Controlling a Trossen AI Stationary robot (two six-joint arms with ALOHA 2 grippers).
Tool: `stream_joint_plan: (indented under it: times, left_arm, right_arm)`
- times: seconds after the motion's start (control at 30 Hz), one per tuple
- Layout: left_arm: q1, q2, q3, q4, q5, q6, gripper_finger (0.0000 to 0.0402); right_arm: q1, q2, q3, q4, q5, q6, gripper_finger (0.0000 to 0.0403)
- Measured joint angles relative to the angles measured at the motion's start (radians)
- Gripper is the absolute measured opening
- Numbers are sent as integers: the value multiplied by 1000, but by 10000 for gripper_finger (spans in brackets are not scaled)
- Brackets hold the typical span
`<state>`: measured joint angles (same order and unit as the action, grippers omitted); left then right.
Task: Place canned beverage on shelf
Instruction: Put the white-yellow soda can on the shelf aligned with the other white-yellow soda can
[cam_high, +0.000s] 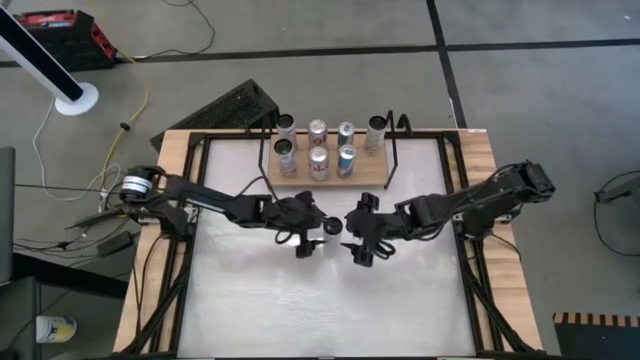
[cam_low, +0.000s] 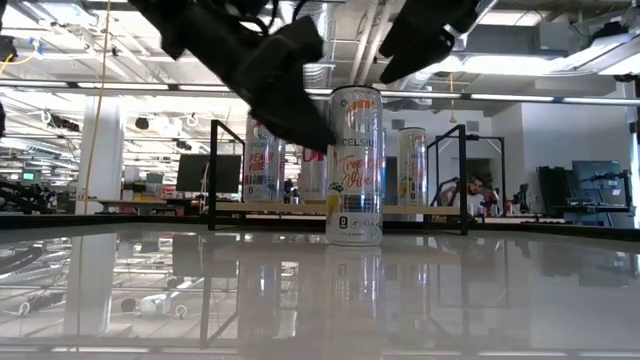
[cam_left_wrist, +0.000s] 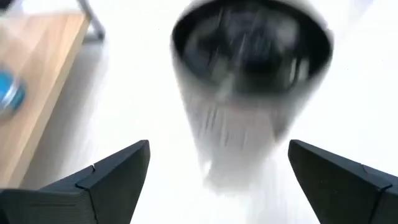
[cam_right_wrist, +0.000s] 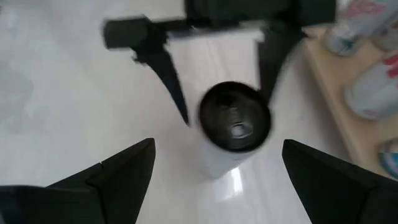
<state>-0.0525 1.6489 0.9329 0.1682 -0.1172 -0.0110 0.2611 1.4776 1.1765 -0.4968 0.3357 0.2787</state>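
A white can with a black top (cam_high: 331, 228) stands upright on the white tabletop, between my two grippers; the low view shows it (cam_low: 355, 165) on its base. My left gripper (cam_high: 310, 233) is open just left of the can, its fingers on either side of the can (cam_left_wrist: 249, 81) without touching it. My right gripper (cam_high: 357, 240) is open just right of the can (cam_right_wrist: 234, 121), a little apart from it. The wood shelf (cam_high: 372, 172) in its black wire frame stands at the far middle and holds several cans.
Several cans (cam_high: 318, 150) stand in two rows on the shelf, with bare board at its right front. The shelf's black wire posts (cam_low: 213, 170) rise at its ends. Wood strips (cam_high: 170, 250) edge the tabletop. The near half of the table (cam_high: 320, 310) is bare white.
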Motion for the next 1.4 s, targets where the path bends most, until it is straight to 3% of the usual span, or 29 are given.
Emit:
stream_joint_plan:
  times: [0.27, 0.37, 0.5, 0.87, 1.07, 1.4]
  left_arm:
    - [-2, -170, -11, -376, -84, 5, 367]
    - [-5, -239, -69, -429, -127, -15, 367]
    - [-8, -361, -197, -393, -145, -61, 367]
    - [-67, -669, -552, -6, -174, -169, 368]
    - [-96, -744, -600, 20, -215, -172, 368]
    - [-103, -753, -610, 15, -230, -174, 368]
  right_arm:
    - [-65, 0, 0, 17, 1, -29, 375]
    - [-80, 0, 1, 38, -70, -46, 375]
    - [-94, 0, 0, 85, -147, -59, 375]
    - [-102, 64, -2, 101, -127, -95, 375]
    - [-103, 93, -1, 121, -128, -90, 375]
    - [-107, 137, -3, 123, -127, -70, 374]
